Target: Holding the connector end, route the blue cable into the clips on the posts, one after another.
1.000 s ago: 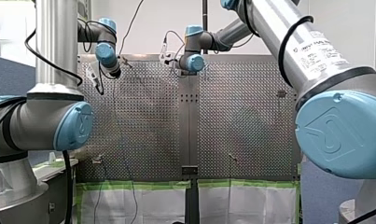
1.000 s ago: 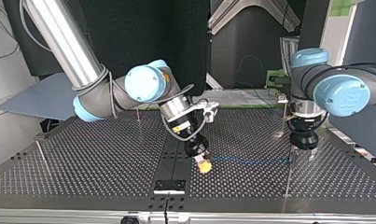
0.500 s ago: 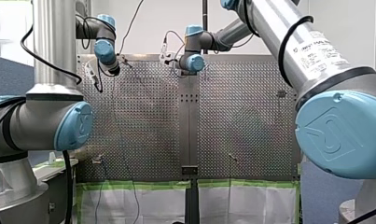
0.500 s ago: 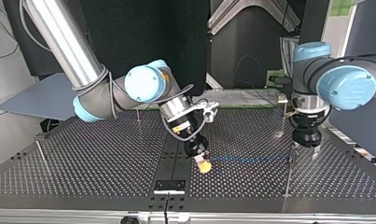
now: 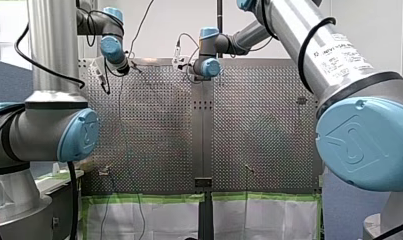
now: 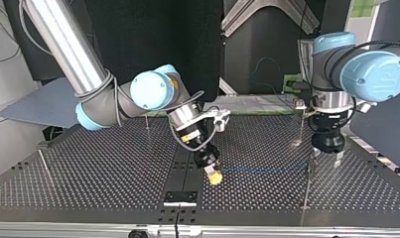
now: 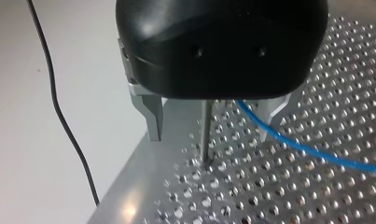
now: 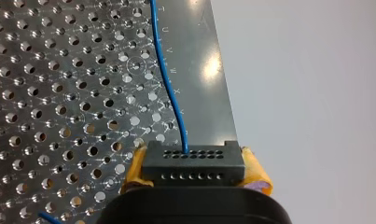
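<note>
Firmly clamped between the yellow-padded fingers [image 8: 135,170] of my right gripper [image 8: 194,164], the black connector [image 8: 193,161] is held low over the perforated bench [image 8: 59,93], well away from the thin post [image 7: 205,135]. The blue cable [image 8: 167,70] leaves the connector's face and runs taut just above the bench to the post. In the left wrist view it comes out from close beside the post and crosses the tip of one of the metal fingers [image 7: 154,116] of my left gripper [image 7: 211,123]; whether it touches that finger cannot be told. Those fingers stand apart on either side of the post, holding nothing. My left arm hangs nearly straight down over the post, wrist vertical. My right arm reaches in at a slant, its gripper tilted down toward the bench. Over the past second my left arm's elbow joint has risen and its wrist has edged slightly away from the connector, while my right arm has barely shifted.
</note>
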